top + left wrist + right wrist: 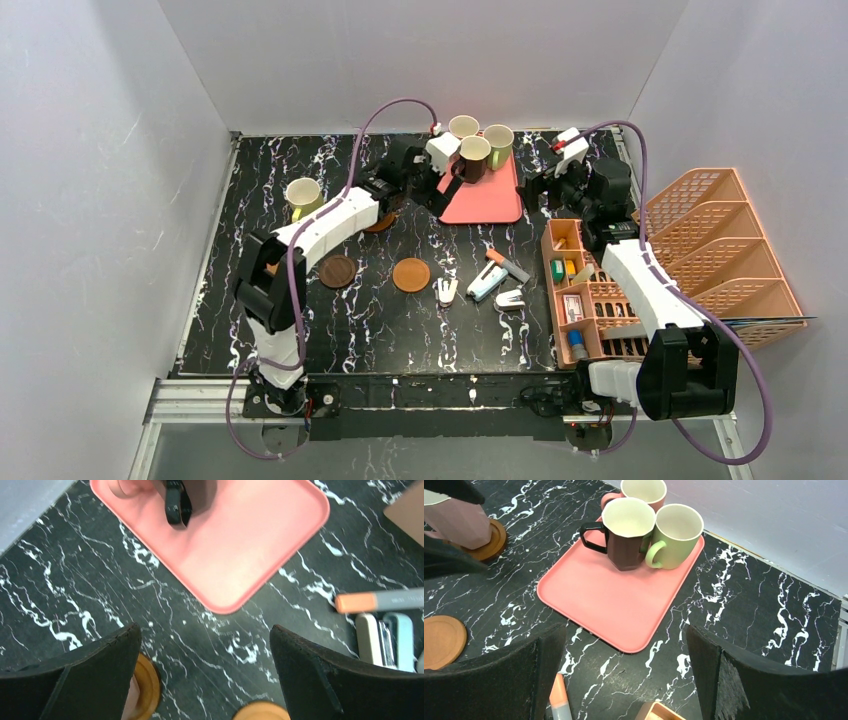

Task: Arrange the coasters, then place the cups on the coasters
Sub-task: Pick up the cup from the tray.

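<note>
Cups, three, clustered on the far end of the pink tray (624, 600). The dark brown cup (626, 535) is nearest. The yellow-green cup (676, 535) touches it on the right of the right wrist view, and the pink cup (644, 490) sits behind both.

Position relative to right claw (624, 630): ahead of the spread fingers and well apart, with bare tray between. This claw is released, grasping nothing.

Position relative to left claw (205, 632): the dark brown cup's handle and part of its body show, with a bit of the pink cup, at the top edge of the left wrist view, beyond the tray's near corner. This claw is also released, with nothing between its fingers, hovering over the worktop (75, 580) just off the tray.

Appearance: all three upright, with cream insides. The dark brown cup is faceted, its handle turned to the left of the right wrist view.

Second pink cup (456, 522): faceted, standing on a rimmed coaster (494, 542), orange-brown, on the worktop left of the tray and close beside one finger of the left claw.

Second yellow-green cup (303, 195): upright near the worktop's left edge, well apart from both claws. Whether a coaster lies under it cannot be told.

Coasters, loose: dark brown coaster (338, 271) and orange-brown coaster (411, 274). Both lie flat on the worktop, side by side but apart, nearer the arm bases than the tray is.

Surroundings: marker (558, 695) with an orange cap, near the right claw, and organiser (585, 300), orange, at the worktop's right side.
</note>
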{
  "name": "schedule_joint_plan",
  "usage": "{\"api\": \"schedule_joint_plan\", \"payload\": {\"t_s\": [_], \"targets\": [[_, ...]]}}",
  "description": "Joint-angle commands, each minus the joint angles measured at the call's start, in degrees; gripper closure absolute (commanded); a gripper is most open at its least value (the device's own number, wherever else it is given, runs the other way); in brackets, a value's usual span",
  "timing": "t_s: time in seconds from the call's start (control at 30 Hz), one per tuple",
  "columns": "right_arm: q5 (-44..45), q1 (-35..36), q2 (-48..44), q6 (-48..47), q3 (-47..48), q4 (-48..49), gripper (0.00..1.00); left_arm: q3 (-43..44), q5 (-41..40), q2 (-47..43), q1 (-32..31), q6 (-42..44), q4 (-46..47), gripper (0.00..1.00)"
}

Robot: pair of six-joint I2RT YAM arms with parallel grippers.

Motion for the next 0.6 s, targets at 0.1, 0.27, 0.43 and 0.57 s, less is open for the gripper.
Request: {"api": "schedule_joint_plan", "payload": {"t_s": [0.1, 0.27, 0.43, 0.57], "targets": [[-1.27, -2.61, 0.48, -0.09, -0.29, 0.64, 0.02, 10.55, -6.07, 8.7, -0.2, -0.07, 1.11, 0.02], [-1.4, -4.47, 0.91, -0.12, -0.05, 0.06, 0.02, 22.34, -4.51, 17.89, -0.13, 1.84, -2.39, 0.02], [-1.71, -5.67, 0.65, 0.12, -0.09, -0.02, 0.02, 33.24, -4.32, 26.15, -0.13, 2.14, -4.51, 0.02], [-2.09, -6.34, -0.15, 0.19, -0.2, -0.12, 0.02, 39.96, -2.03, 31.08, -0.13, 2.52, -5.36, 0.02]]}}
